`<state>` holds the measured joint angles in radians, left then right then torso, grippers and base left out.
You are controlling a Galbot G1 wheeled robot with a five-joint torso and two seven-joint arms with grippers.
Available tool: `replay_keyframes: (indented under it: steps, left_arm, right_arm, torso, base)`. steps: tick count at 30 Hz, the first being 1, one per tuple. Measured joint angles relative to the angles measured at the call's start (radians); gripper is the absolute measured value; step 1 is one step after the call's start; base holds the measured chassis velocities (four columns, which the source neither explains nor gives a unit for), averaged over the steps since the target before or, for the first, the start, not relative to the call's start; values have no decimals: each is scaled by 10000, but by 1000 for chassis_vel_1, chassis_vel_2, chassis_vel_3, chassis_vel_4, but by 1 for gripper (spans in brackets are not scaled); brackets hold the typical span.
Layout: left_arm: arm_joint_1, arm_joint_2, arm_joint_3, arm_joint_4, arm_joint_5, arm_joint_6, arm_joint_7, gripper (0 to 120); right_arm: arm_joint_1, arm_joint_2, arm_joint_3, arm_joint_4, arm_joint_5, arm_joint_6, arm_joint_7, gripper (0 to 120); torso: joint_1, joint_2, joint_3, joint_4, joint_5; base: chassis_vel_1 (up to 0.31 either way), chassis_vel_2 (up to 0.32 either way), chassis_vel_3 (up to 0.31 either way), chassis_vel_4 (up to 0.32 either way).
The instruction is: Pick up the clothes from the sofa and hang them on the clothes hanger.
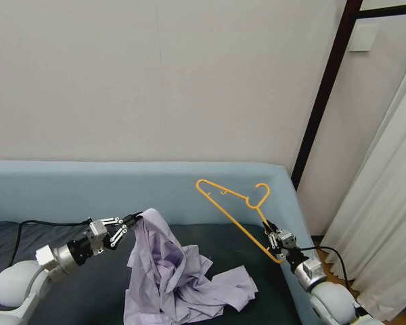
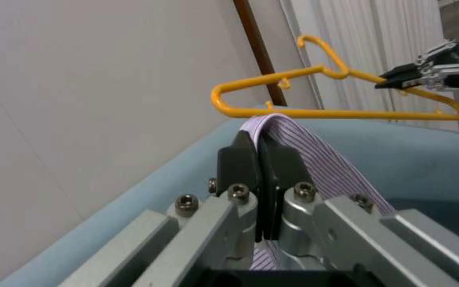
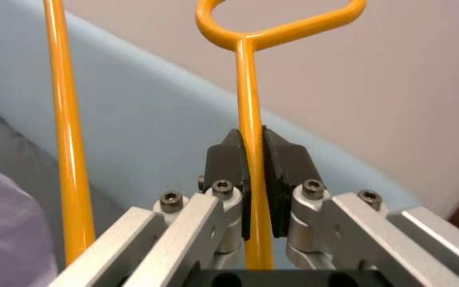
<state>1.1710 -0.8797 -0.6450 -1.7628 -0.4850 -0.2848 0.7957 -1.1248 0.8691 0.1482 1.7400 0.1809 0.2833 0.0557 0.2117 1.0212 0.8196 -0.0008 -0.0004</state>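
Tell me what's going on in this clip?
The robot is partway through hanging up laundry. Its left tool is shut on an edge of the lilac striped shirt and holds that edge up, while the rest lies heaped on the sofa. Its right tool is shut on a bar of the orange hanger and holds it in the air near the sofa's right end. Shirt and hanger are apart; nothing is hung yet.
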Motion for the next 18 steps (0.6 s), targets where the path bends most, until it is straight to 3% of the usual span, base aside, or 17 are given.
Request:
replay_keyframes:
  steps: [1,4,6,9,11,18]
  left_arm:
    - [0,0,0,0,0,0,0,0]
    - [-88,-14,96,-64,-2,94,-59,0]
    - [-102,-8,114,-74,1,160,-94,0]
    - [-73,5,114,-148,7,217,-112,0]
    - [-31,22,111,-201,10,241,-113,0]
    - [-27,141,99,-209,0,250,-148,0]
  right_arm:
    - [0,0,0,0,0,0,0,5]
    - [-811,-27,10,717,-1853,708,898,5]
    - [-1309,136,105,808,-3684,944,2013,5]
    - [-1807,289,192,945,-4902,947,3198,5]
    - [-2230,398,81,1147,-5280,1011,4094,5]
    - [-3007,713,-178,1358,-6538,2085,4820,5]
  torso:
    - [0,0,0,0,0]
    - [0,0,-1,-4,4]
    - [0,0,1,-2,2]
    - [0,0,1,-3,4]
    - [0,0,1,-4,1]
    - [0,1,0,-3,1]
  base:
    - [0,0,0,0]
    - [0,0,0,0]
    - [0,0,0,0]
    - [0,0,0,0]
    - [0,0,0,0]
    - [0,0,0,0]
